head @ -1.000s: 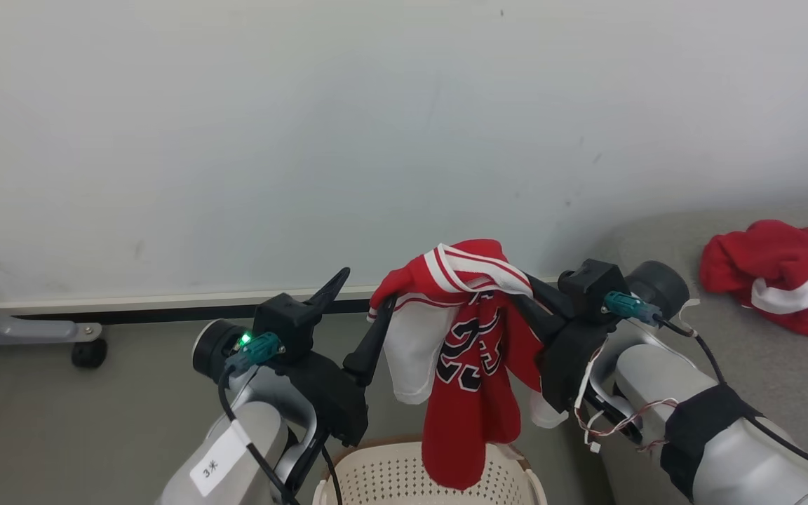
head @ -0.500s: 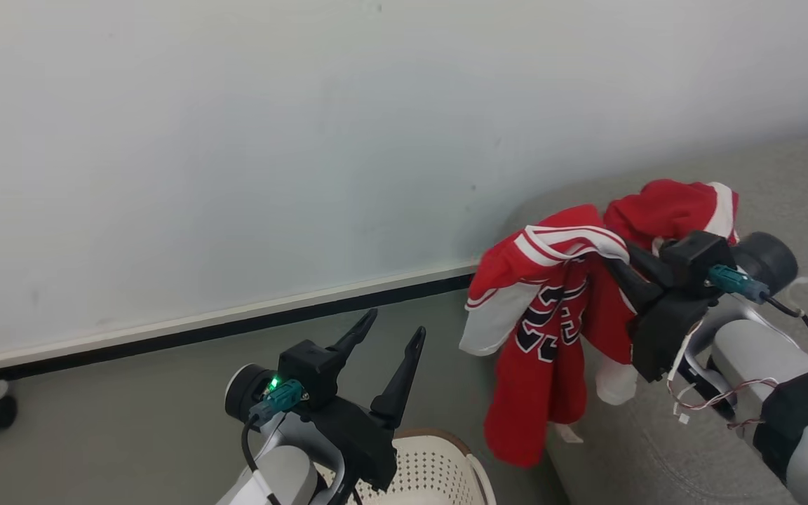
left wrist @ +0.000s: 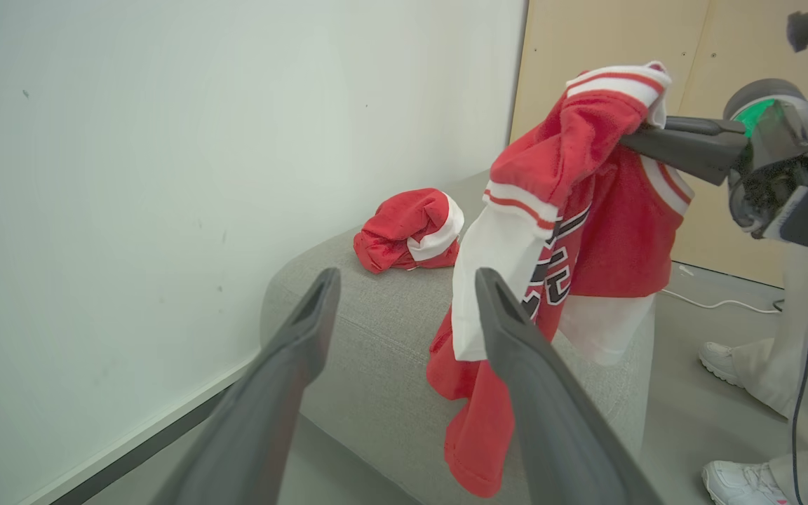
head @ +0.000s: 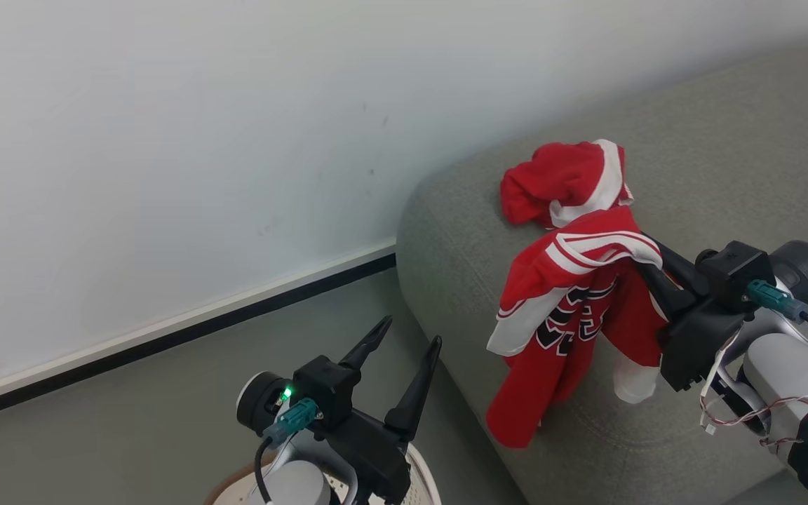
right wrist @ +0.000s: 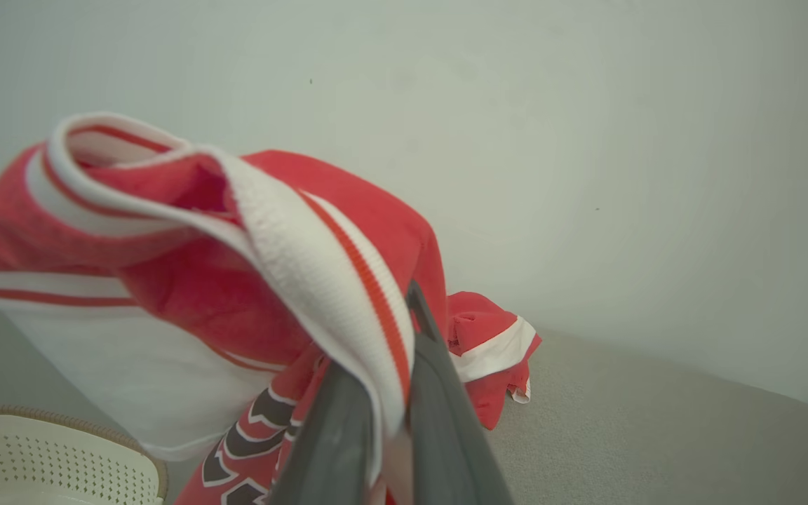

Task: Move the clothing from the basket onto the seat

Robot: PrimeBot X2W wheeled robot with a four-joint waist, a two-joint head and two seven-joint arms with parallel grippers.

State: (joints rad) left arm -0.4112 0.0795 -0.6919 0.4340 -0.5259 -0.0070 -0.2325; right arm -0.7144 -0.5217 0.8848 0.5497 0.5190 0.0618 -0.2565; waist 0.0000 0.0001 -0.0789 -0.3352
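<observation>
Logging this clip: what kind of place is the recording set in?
Probably an indoor test room staged like a living space: a grey sofa against a bare white wall, a plain grey floor, and a plywood panel with a loose cable nearby.

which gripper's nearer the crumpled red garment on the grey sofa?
Right. The right gripper, shut on the red lettered jersey, sits just short of the crumpled red garment over the grey sofa; the left gripper hangs open off its end.
</observation>
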